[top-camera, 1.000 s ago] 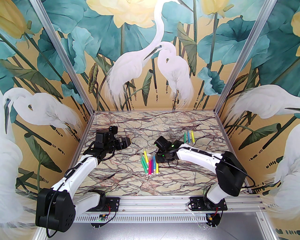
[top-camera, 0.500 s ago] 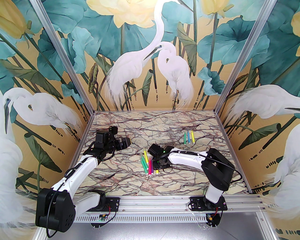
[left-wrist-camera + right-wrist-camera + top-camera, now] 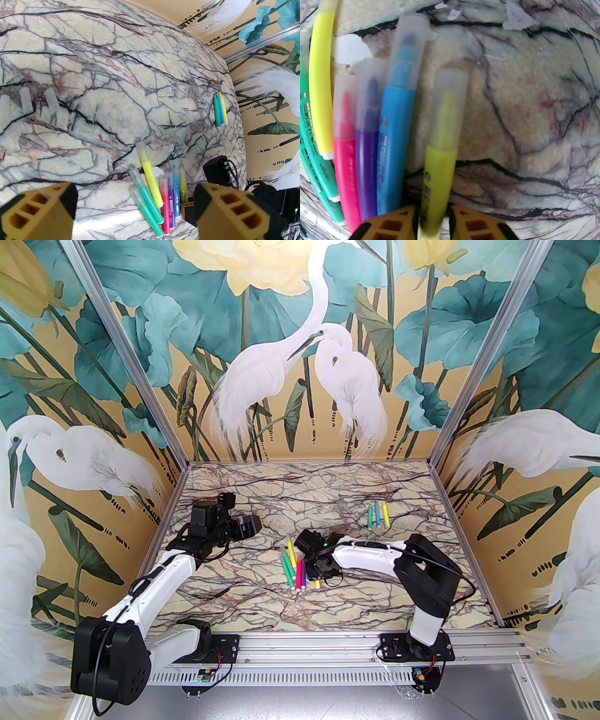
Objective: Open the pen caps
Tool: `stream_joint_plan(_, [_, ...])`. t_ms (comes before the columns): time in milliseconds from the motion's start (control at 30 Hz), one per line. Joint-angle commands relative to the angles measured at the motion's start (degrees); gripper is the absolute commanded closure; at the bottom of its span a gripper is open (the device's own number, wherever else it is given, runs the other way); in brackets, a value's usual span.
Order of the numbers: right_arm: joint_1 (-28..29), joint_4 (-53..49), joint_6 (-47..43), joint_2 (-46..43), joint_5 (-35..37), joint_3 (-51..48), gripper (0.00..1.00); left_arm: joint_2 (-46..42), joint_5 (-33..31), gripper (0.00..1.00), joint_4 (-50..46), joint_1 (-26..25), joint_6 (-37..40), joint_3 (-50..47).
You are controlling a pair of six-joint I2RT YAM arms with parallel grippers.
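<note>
Left claw (image 3: pixel 134 199): we see it spread wide and holding nothing, hovering over the left part of the bench (image 3: pixel 262 610), well apart from the pens.
Loose caps (image 3: pixel 25 100): three pale, translucent caps lie on the bench towards its left side. They lie roughly parallel with gaps between them, none of them on a pen.
Capped pens (image 3: pixel 296 568): a cluster lies at the middle of the bench with two green, one yellow, one pink, one purple and one blue. They are packed side by side, and the pink, purple and blue barrels touch. From the right wrist we see pale caps on those three, over the ends that point away from the arms.
Yellow-green pen (image 3: pixel 440 168): it is the rightmost of the cluster, just beside the blue one, with its cap (image 3: pixel 448 105) on.
Right claw (image 3: pixel 433 222): it is low over the near end of the yellow-green pen, with one finger close on either side of the barrel. We cannot tell whether the fingers press it.
Uncapped pens (image 3: pixel 377 515): a green, a blue and a yellow one lie side by side at the far right of the bench. Their bare tips point towards the back wall, and they are well apart from the cluster.
</note>
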Motion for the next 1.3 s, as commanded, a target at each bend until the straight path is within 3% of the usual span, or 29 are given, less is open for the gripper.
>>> stream_joint_plan(0, [0.19, -2.55, 0.04, 3.05, 3.5, 1.12, 0.71, 0.13, -0.33, 0.13, 0.1, 0.23, -0.35, 0.71])
stream_joint_plan(333, [0.04, -3.92, -1.53, 6.94, 5.36, 3.03, 0.73, 0.63, -1.11, 0.13, -0.69, 0.23, -0.68, 1.07])
stream_joint_plan(533, [-0.89, -3.11, -2.33, 6.37, 4.7, 2.77, 0.8, 1.0, -0.27, 0.14, -0.76, 0.23, -0.75, 0.98])
stream_joint_plan(867, [-5.49, 1.84, -9.94, -1.84, 1.05, 1.46, 0.91, 5.16, 6.64, 0.17, 1.81, -0.42, -2.67, 1.75])
stream_joint_plan(1267, [-11.41, 12.79, -18.44, -12.62, -8.83, -5.28, 1.0, 12.59, 13.09, 0.22, 7.86, -8.52, -7.03, 5.62])
